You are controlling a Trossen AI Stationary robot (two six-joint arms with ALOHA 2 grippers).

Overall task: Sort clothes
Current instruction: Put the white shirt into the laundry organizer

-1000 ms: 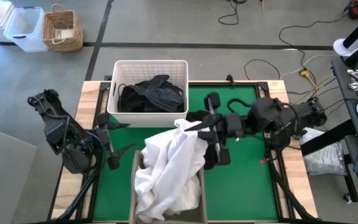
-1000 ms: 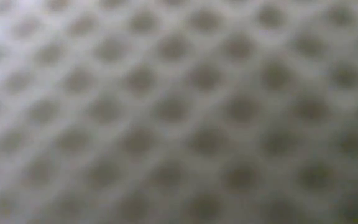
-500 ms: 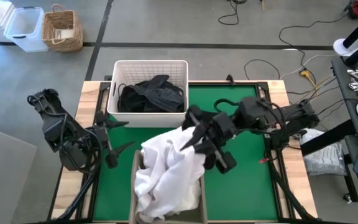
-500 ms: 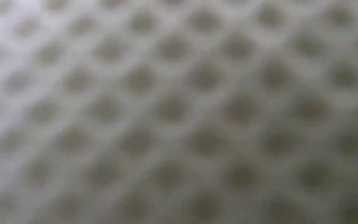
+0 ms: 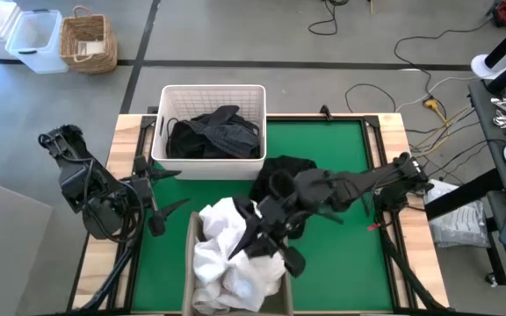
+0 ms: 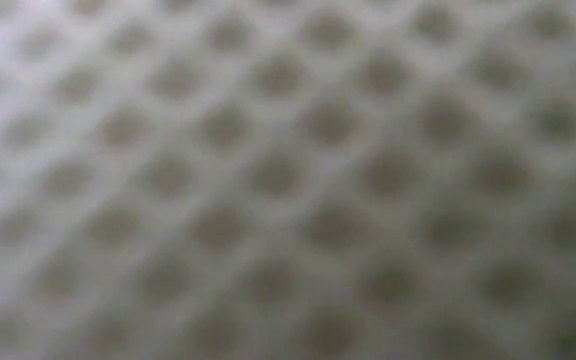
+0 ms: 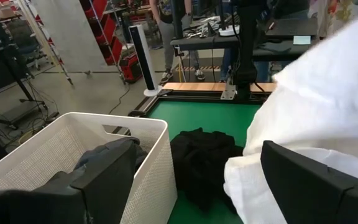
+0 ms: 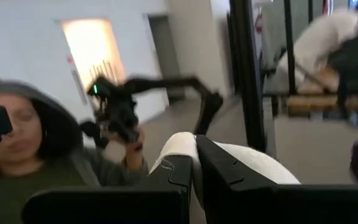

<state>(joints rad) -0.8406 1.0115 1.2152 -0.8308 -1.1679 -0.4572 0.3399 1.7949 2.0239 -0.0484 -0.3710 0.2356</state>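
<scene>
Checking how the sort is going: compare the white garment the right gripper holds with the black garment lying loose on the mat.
The white garment is pinched by the shut right gripper and bunched over the tan bin at the table's front; the black garment lies free on the green mat, beside the white basket. The white one looks bulkier. Both are crumpled soft fabric.

White clothes (image 5: 222, 250) bunched in the near bin; black ones (image 5: 213, 133) in the basket, one (image 5: 286, 167) on the mat
</scene>
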